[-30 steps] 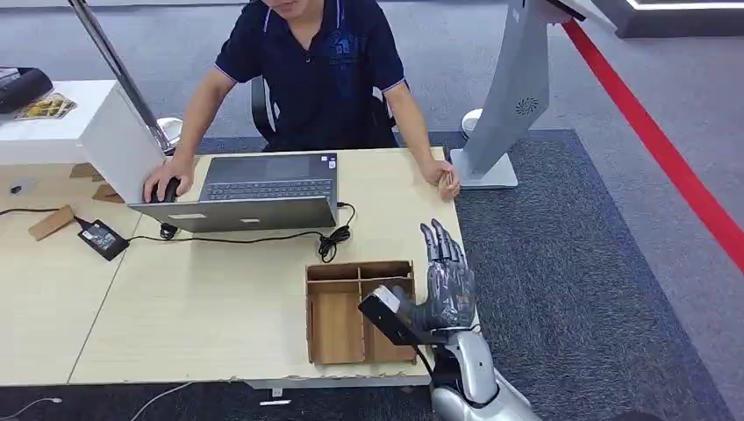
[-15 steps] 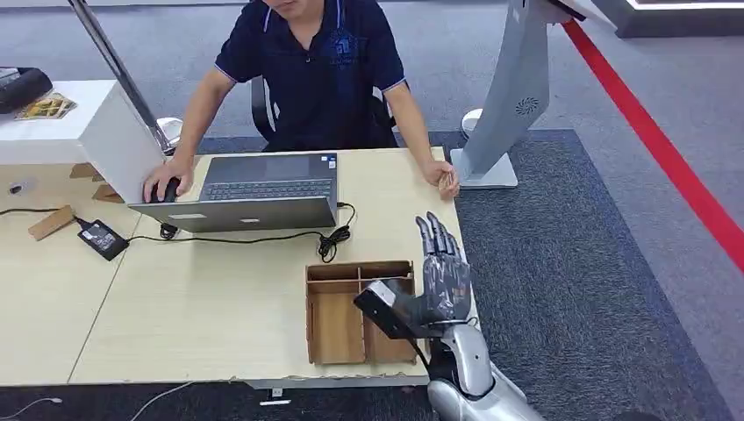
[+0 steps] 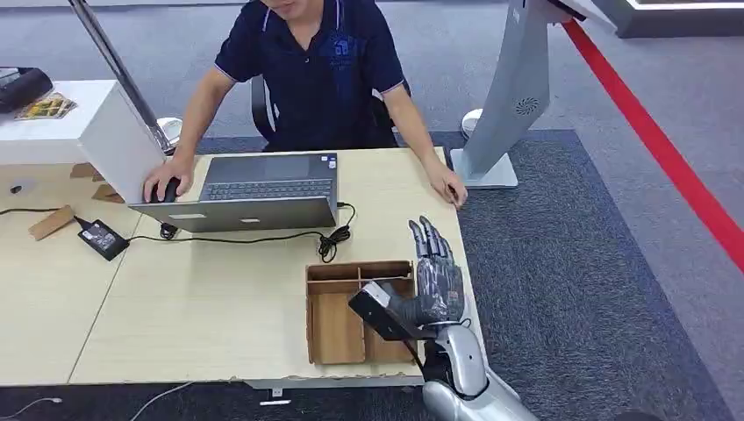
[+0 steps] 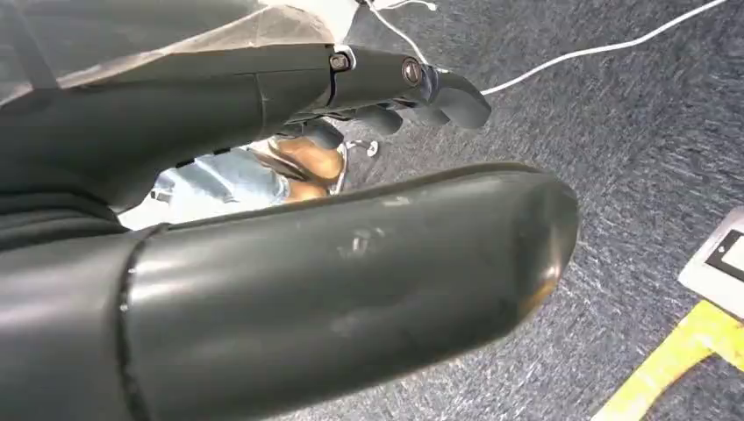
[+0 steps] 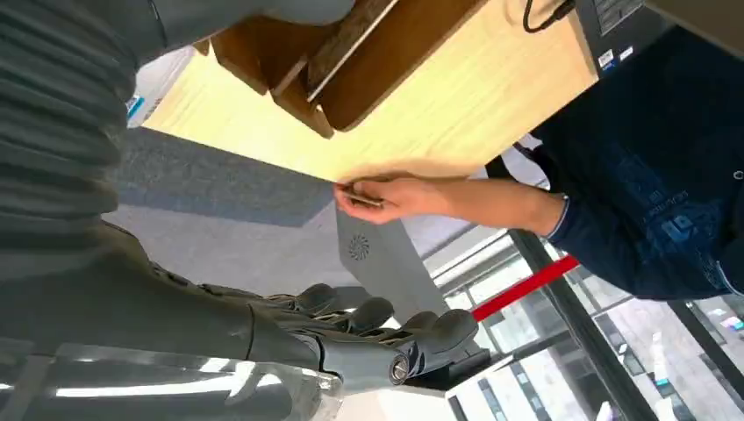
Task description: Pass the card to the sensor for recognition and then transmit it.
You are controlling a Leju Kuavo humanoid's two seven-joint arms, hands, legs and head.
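Grey carpet point(image 3: 561, 289) is running under a light wooden table point(image 3: 219, 298), with a red floor stripe point(image 3: 667, 149) crossing at the far right; we are logging the contents as follows. Item one: a wooden compartment tray point(image 3: 338, 324) is sitting near the table's front edge. Item two: our right hand point(image 3: 434, 285) is hovering over the tray's right side, fingers point(image 3: 427, 239) stretched out straight and close together, pointing away from us, thumb angled toward the tray, gripping nothing that we can make out. Item three: a dark flat block point(image 3: 373, 309) is showing at the base of that hand; we cannot tell what it is. Item four: a person point(image 3: 307, 70) in a navy polo is sitting across the table, one hand on a mouse point(image 3: 167, 189) beside an open laptop point(image 3: 259, 193), the other hand point(image 5: 382, 197) resting at the table's right edge and pinching a thin flat piece, apparently the card point(image 5: 360, 196), in the right wrist view. Item five: a black power adapter point(image 3: 103, 239) and its cable point(image 3: 329, 241) are lying on the tabletop. Item six: a grey kiosk stand point(image 3: 509, 105) is standing just beyond the table's right corner. Item seven: our left hand point(image 4: 404, 83) is hanging above the carpet, fingers open and holding nothing.
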